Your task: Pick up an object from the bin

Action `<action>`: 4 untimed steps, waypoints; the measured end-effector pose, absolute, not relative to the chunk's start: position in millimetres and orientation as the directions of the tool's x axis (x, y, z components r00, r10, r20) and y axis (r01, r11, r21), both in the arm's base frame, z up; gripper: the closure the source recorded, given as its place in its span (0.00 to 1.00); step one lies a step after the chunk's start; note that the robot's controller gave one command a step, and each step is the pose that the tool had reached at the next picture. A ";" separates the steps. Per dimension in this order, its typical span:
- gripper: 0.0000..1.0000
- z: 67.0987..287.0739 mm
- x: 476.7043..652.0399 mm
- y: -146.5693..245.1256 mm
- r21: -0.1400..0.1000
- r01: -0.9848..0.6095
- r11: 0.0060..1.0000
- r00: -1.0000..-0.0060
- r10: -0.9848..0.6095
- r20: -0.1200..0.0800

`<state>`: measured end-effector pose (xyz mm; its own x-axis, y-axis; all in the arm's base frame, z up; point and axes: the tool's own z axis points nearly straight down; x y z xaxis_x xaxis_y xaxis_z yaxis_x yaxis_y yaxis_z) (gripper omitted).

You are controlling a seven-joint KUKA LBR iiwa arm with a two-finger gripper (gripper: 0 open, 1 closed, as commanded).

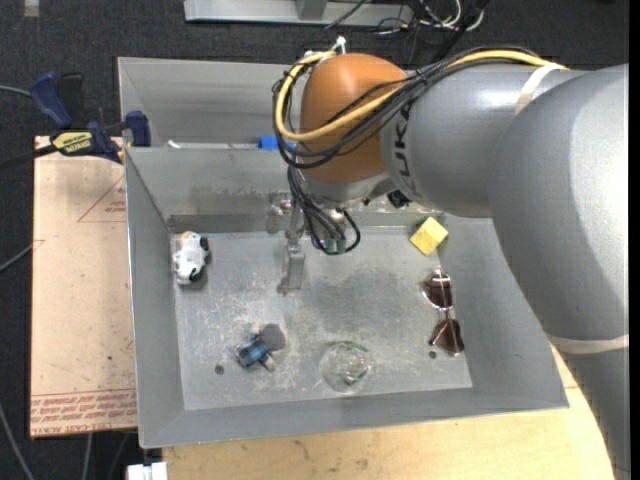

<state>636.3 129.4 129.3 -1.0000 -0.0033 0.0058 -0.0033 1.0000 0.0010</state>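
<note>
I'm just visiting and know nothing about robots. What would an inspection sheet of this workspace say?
Surface: grey metal bin, floor scuffed.
Job's things: white toy on the left; blue-grey piece and clear round item at the front; sunglasses and yellow block on the right.
Clutter: nothing seen.
Grippers: gripper over bare floor mid-bin, apart from every item.
Cables: yellow and black cables loop round the orange wrist cover.
Surroundings: dark carpet.

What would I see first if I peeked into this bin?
The big grey robot arm with its orange cover jumps out first, reaching in from the right with its gripper down over the middle of the bin. Scattered round it are a yellow block at the back right, brown sunglasses along the right side and a white toy on the left.
</note>
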 end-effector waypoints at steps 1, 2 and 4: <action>0.00 134.6 638.0 128.9 0.002 -0.001 1.000 -1.000 -0.001 -0.002; 0.00 99.3 601.5 148.4 0.000 -0.307 0.952 -0.952 -0.307 -0.005; 0.00 101.9 533.2 175.5 0.001 -0.577 0.817 -0.817 -0.577 -0.001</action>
